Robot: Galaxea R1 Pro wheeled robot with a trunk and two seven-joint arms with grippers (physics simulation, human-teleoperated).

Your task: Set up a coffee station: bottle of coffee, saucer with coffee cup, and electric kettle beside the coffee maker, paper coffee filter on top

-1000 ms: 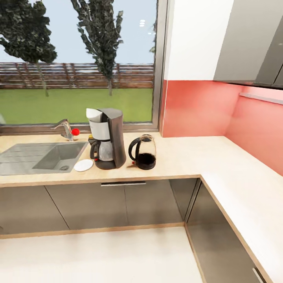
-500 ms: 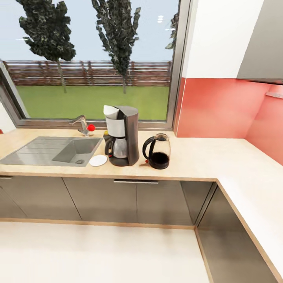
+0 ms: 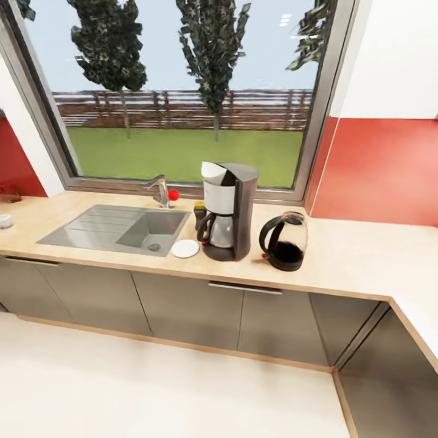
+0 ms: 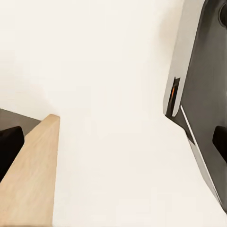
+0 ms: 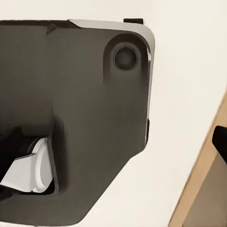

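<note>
The black coffee maker (image 3: pixel 230 211) stands on the light wood-look kitchen countertop (image 3: pixel 353 255), just right of the sink. A white paper coffee filter (image 3: pixel 212 170) sits on its top. The bottle of coffee (image 3: pixel 199 214), with its yellow cap, stands right behind the machine's left side. In front of that side lies the white saucer (image 3: pixel 185 248), with nothing on it. To the machine's right is the dark electric kettle (image 3: pixel 285 241). A small pale round object (image 3: pixel 5 220) sits at the counter's far left; I cannot tell if it is the coffee cup. My left gripper (image 4: pixel 113 144) and right gripper (image 5: pixel 113 139) hang open over the floor.
An inset grey sink (image 3: pixel 91 226) with a faucet (image 3: pixel 160 190) and a red knob (image 3: pixel 174 195) lies left of the coffee maker. Glossy grey cabinets (image 3: pixel 182 304) run below, turning a corner at the right. Both wrist views show pale floor and my dark base (image 5: pixel 85 94).
The whole head view has swung left, so the counter's things sit further right in the picture and more of the sink side shows. The things themselves have not moved.
</note>
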